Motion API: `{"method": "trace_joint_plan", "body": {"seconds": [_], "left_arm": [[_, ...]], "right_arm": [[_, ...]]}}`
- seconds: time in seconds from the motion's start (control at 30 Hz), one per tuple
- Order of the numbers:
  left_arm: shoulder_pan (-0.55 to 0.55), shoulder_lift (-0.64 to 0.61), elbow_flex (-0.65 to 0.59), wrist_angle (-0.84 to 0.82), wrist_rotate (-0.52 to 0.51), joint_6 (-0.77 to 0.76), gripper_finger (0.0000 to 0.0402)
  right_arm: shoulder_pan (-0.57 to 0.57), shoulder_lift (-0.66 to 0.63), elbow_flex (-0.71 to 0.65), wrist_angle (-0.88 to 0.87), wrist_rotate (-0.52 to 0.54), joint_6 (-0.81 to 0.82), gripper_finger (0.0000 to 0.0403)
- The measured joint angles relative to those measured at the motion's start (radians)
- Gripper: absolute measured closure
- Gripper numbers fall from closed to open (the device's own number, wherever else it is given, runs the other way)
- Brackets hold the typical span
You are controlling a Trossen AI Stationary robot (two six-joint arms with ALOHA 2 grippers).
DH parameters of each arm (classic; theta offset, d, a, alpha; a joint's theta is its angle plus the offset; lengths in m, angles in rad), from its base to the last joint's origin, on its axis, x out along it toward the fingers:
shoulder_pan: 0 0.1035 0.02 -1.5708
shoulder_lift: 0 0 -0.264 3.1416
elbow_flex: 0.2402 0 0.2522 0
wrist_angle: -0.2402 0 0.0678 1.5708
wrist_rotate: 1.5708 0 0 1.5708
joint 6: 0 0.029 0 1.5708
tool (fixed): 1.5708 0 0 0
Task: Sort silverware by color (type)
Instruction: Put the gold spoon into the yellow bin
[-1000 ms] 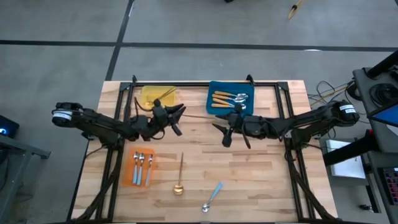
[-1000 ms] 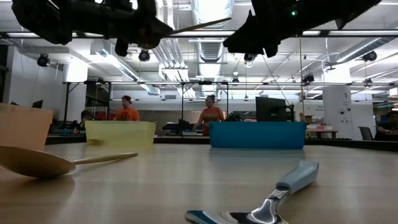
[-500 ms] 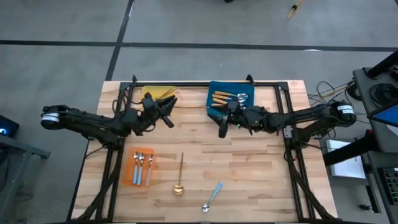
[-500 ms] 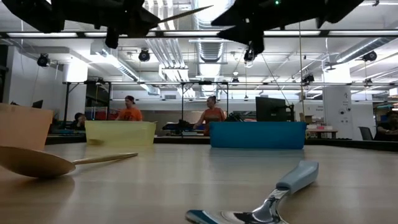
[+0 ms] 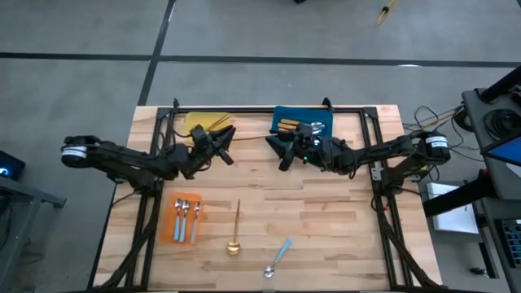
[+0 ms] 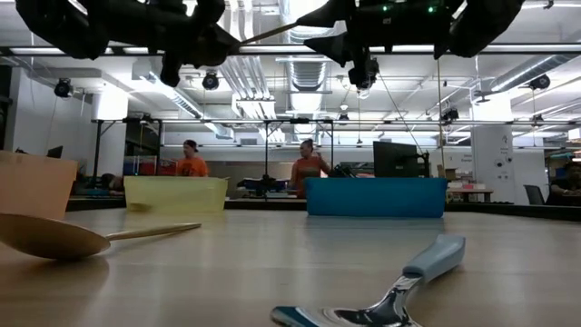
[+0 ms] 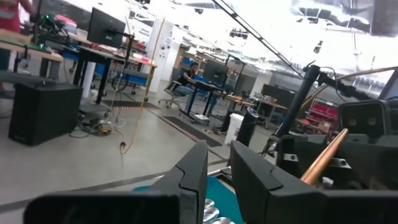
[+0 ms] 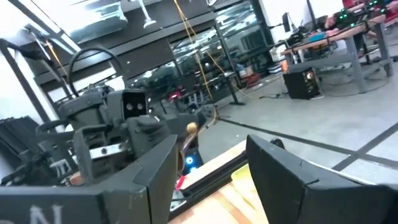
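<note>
My left gripper (image 5: 226, 145) hangs above the table's far left, shut on a thin gold spoon (image 6: 272, 29). The spoon's handle (image 7: 323, 158) reaches toward the table's right, up to my right gripper (image 5: 278, 152). That gripper is open, and the handle's free end (image 8: 191, 127) shows between its spread fingers; whether they touch it I cannot tell. On the table near the front edge lie another gold spoon (image 5: 234, 232) and a spoon with a light-blue handle (image 5: 278, 256), each flat on its side. My left gripper pinches the gold spoon between its two fingers, and the fingers hide the part they are on. The handle (image 6: 241, 38) sticks out beyond them toward the table's right and slants a little upward. The spoon is lifted well clear of the table.
At the far edge stand a yellow tray (image 5: 198, 122) with gold spoons and a blue tray (image 5: 321, 116) with orange-handled spoons. An orange tray (image 5: 174, 221) at the near left holds three utensils. People stand in the room beyond the table (image 6: 307, 168).
My right gripper has gone toward the table's far edge and left, up to the spoon's handle, rolling as it went and staying open. My left gripper has rolled a little with the spoon, whose handle now slants more steeply upward.
</note>
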Motion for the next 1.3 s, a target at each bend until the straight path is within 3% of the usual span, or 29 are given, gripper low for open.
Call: {"method": "trace_joint_plan", "body": {"seconds": [0.5,0.9,1.0,1.3], "left_arm": [[0.000,0.150,0.000,0.182,0.001,-0.056,0.0358],[0.000,0.193,0.001,0.249,-0.001,-0.056,0.0358],[0.000,0.193,0.001,0.252,0.003,-0.057,0.0358],[0.000,0.199,0.001,0.242,-0.001,-0.054,0.0358]], "right_arm": [[-0.005,0.000,0.032,-0.006,-0.007,-0.052,0.0231],[-0.005,0.000,0.032,-0.022,-0.017,-0.122,0.0367],[-0.005,0.000,0.032,-0.018,-0.026,-0.118,0.0385],[-0.005,0.000,0.032,-0.026,-0.010,-0.144,0.0344]]}}
